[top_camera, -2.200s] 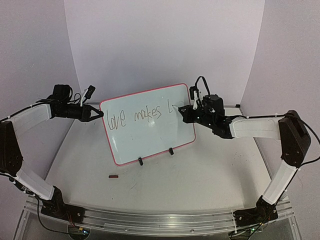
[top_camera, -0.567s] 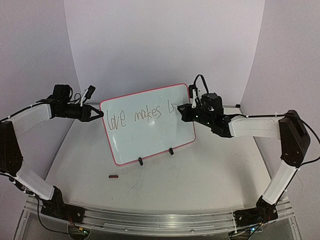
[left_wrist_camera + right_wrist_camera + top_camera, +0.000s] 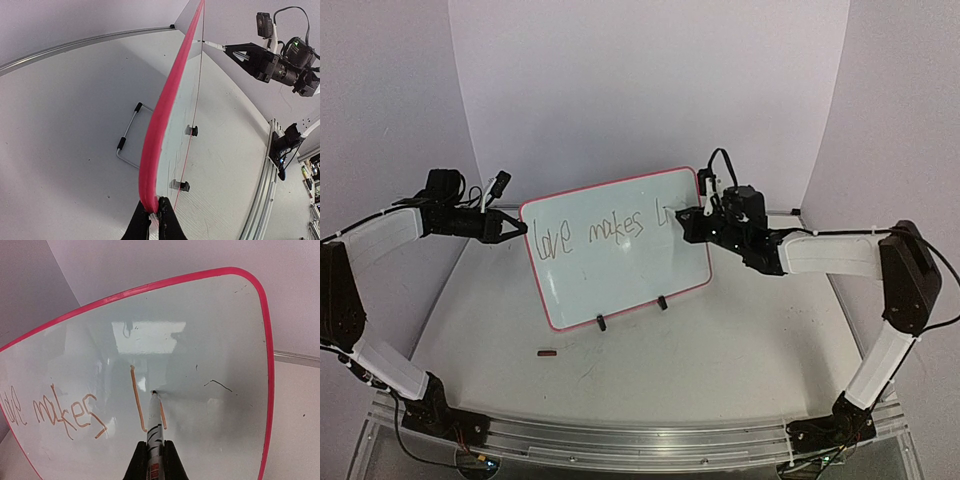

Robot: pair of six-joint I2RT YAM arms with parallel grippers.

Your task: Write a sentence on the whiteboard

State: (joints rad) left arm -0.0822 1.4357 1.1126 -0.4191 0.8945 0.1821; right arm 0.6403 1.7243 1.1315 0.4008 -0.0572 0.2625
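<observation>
Whiteboard (image 3: 615, 250) stands on its black clip feet (image 3: 601, 323) at mid-table (image 3: 720, 350), between the two arms, writing face toward the arm bases. Left gripper (image 3: 154, 220) is closed, pinching the red-pink frame at the board's left edge. Right gripper (image 3: 155, 452) is closed around a marker (image 3: 156, 427), whose tip touches the board in its upper right area. Sentence (image 3: 590, 235) is partly written: "love makes" in one line across the upper half, then a tall "l" stroke and a short stroke beside the tip. A small dark object (image 3: 547, 352) lies on the table in front of the board, apart from it.
</observation>
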